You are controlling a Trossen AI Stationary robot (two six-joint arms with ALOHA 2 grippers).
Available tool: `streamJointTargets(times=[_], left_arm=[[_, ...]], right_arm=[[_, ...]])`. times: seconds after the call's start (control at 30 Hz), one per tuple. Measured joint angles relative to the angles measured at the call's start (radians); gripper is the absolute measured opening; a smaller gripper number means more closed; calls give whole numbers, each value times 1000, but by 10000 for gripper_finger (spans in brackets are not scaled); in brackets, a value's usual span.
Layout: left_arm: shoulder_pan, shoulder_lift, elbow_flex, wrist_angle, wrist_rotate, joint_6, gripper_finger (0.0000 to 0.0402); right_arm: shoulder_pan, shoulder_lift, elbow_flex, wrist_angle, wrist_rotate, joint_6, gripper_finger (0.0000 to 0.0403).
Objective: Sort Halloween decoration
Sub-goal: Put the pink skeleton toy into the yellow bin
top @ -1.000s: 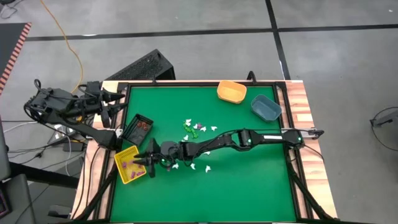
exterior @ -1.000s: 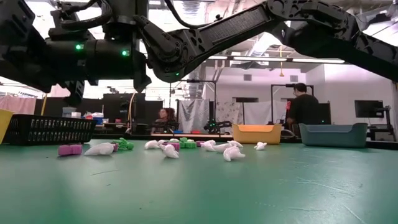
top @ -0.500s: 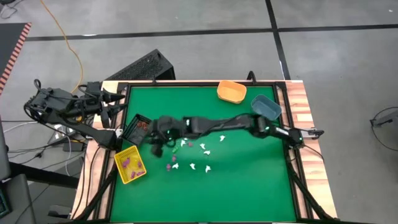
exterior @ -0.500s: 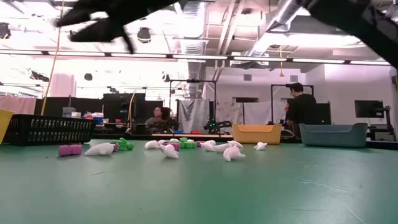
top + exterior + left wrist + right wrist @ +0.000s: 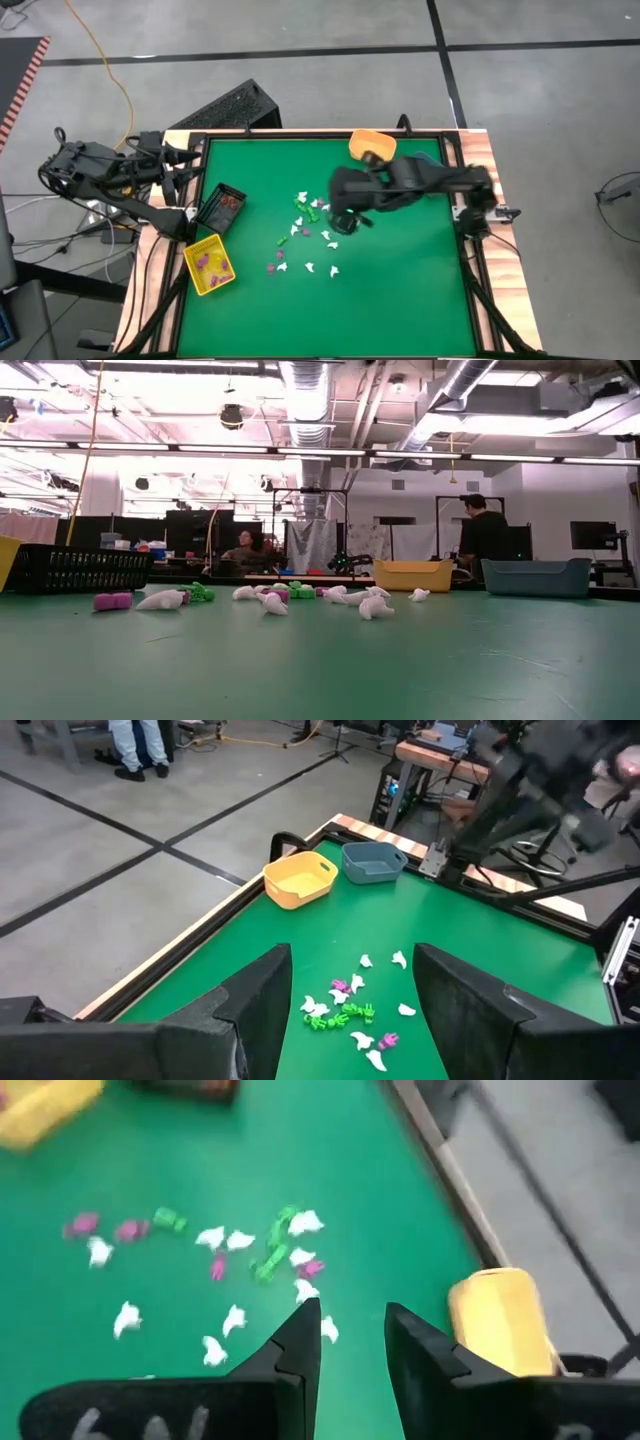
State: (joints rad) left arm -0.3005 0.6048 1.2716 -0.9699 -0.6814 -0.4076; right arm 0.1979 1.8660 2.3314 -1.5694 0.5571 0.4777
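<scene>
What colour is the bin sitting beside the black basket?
Yellow bin, holding purple trinkets; the high view shows it best.

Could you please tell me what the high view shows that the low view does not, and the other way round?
Only the high view shows both arms: the left tool parked past the table's left edge, and the right tool partly open above the scattered trinkets. It alone shows the purple pieces lying inside the yellow bin.

Only the low view shows the room behind the table, including a standing person; no arm appears in it.

Both show the trinkets on the green table, the black basket, the orange bin and the blue bin.
</scene>
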Motion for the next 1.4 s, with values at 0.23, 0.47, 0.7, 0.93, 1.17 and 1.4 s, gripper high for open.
streamJointTargets(times=[0.23, 0.47, 0.7, 0.93, 1.17, 1.4], left_arm=[[0, 1, 0, 1, -13, -6, 199], [0, 2, 0, 0, -22, -5, 199], [0, 1, 0, -1, -22, 4, 199], [0, 2, 0, -5, -28, 11, 199], [0, 2, 0, -5, -39, 3, 199], [0, 1, 0, -5, -38, -6, 199]], right_arm=[[135, -102, -329, 4, 151, 305, 107], [171, -143, -749, 384, 200, 522, 107], [98, -141, -1042, 1030, 255, 516, 107], [-72, -129, -1135, 1272, 145, 494, 107], [-229, -123, -1134, 1346, -122, 523, 118], [-255, -87, -1123, 1352, -191, 603, 123]])
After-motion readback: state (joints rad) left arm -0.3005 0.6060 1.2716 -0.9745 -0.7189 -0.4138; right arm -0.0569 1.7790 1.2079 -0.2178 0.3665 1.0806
